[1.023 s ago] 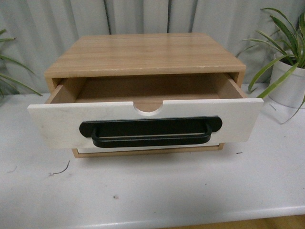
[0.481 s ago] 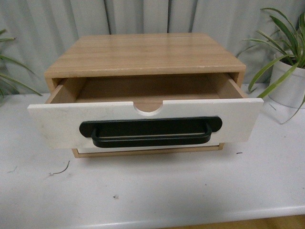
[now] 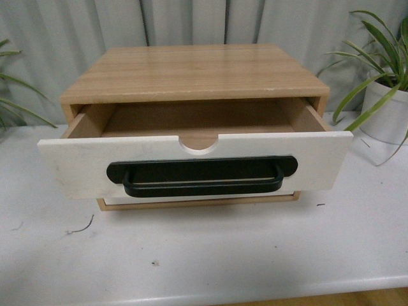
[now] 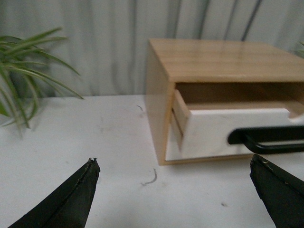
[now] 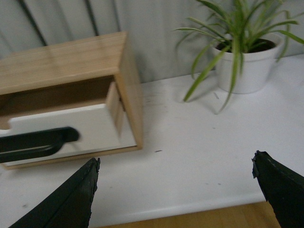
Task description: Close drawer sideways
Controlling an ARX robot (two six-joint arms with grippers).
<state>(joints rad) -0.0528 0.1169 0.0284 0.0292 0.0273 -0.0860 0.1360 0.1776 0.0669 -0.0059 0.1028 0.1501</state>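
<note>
- Plainly the closing has not yet begun: the drawer point(image 3: 191, 162) stands pulled well out of the wooden cabinet point(image 3: 191, 70), its white front overhanging toward the robot, and nothing touches it.
- It sits in the cabinet's single opening, mid-way along the white table point(image 3: 223, 261). Its black bar handle point(image 3: 201, 176) runs across the front beneath the semicircular notch.
- The step in hand looks like the approach; neither arm shows in the front view.
- The left gripper point(image 4: 173, 160) hangs low over the table off the cabinet's left side, fingers spread wide and holding nothing. Its camera faces the drawer's wooden left side and the end of the front.
- The right gripper point(image 5: 175, 157) is placed likewise off the right side, near the potted plant point(image 5: 242, 66), also spread wide and empty.
- As a judgement, the next move calls for one arm to reach the white front and press it straight back, evenly enough that the wide drawer does not skew and jam or shove the cabinet along.
</note>
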